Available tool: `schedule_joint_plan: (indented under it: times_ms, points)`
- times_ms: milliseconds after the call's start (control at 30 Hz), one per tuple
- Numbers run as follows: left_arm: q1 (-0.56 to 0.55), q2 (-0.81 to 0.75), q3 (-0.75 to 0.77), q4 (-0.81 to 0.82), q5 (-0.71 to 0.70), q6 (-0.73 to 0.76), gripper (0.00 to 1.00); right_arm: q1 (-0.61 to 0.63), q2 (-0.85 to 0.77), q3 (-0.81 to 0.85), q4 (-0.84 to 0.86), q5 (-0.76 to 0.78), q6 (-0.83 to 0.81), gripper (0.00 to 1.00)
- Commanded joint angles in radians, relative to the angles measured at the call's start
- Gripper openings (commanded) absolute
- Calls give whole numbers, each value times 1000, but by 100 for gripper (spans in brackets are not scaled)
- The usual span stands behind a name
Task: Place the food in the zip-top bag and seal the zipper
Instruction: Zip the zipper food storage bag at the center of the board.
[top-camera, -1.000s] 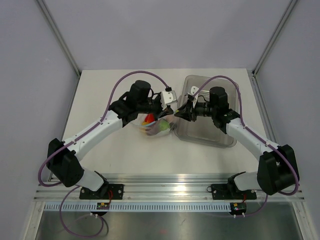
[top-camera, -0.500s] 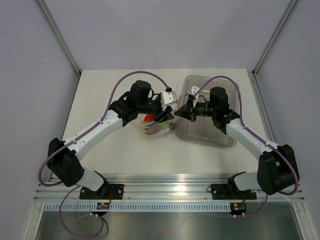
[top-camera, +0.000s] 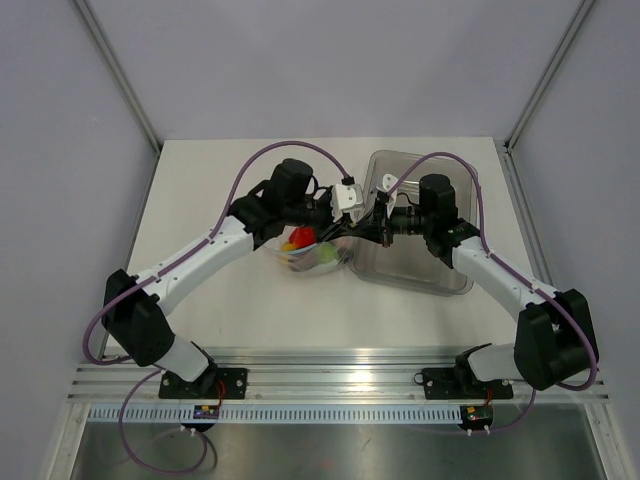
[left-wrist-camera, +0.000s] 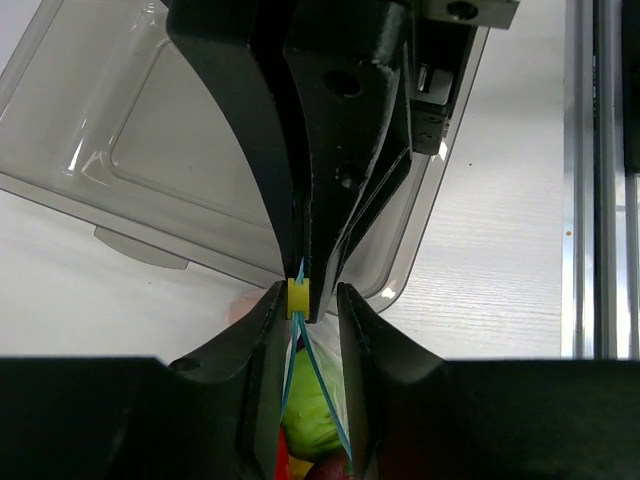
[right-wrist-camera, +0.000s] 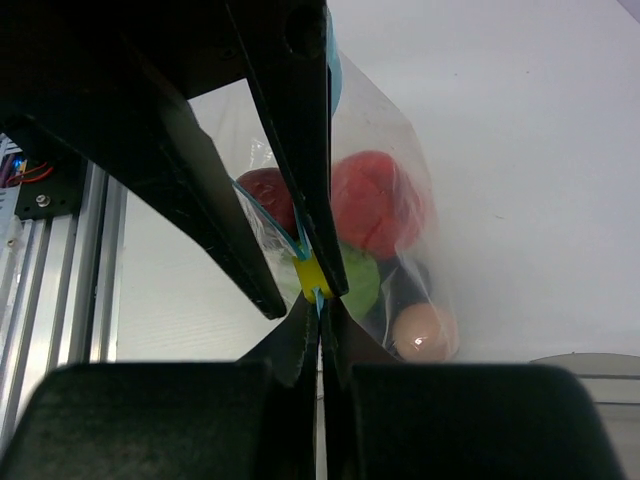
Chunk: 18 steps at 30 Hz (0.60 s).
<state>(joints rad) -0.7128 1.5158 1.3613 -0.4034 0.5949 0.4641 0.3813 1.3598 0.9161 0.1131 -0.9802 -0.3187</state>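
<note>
The zip-top bag (top-camera: 312, 252) lies below my left gripper with the food inside: red (right-wrist-camera: 375, 205), green (right-wrist-camera: 360, 280), pink (right-wrist-camera: 425, 330) and dark red (right-wrist-camera: 268, 190) pieces show through it. My right gripper (right-wrist-camera: 321, 305) is shut on the end of the light-blue zipper (left-wrist-camera: 325, 400), just past a yellow slider (right-wrist-camera: 312, 274). My left gripper (left-wrist-camera: 310, 295) is open, and its fingers (right-wrist-camera: 290, 120) straddle the bag mouth, with the slider (left-wrist-camera: 297, 296) against one finger. Behind the slider the two blue strips stand apart. In the top view the left gripper (top-camera: 345, 232) and right gripper (top-camera: 362, 232) almost touch.
The grey translucent bin (top-camera: 420, 270) lies just right of the bag, under my right arm; it also shows in the left wrist view (left-wrist-camera: 150, 130). The aluminium rail (top-camera: 340, 385) runs along the near table edge. White walls enclose the table on three sides.
My left gripper has slid to the right along the bag mouth, closing up to the right gripper. The right gripper has closed and barely moved.
</note>
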Motion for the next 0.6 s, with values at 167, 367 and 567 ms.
schedule_joint_plan:
  times_ms: [167,367,567]
  points:
    - [-10,9,44,-11,23,13,13,-4,-5,59,10,-25,-23,0]
    - [-7,1,33,-34,2,27,0,-13,-27,40,23,35,-28,0]
    - [45,-51,-45,-14,-24,24,0,-90,-71,-68,230,14,110,0]
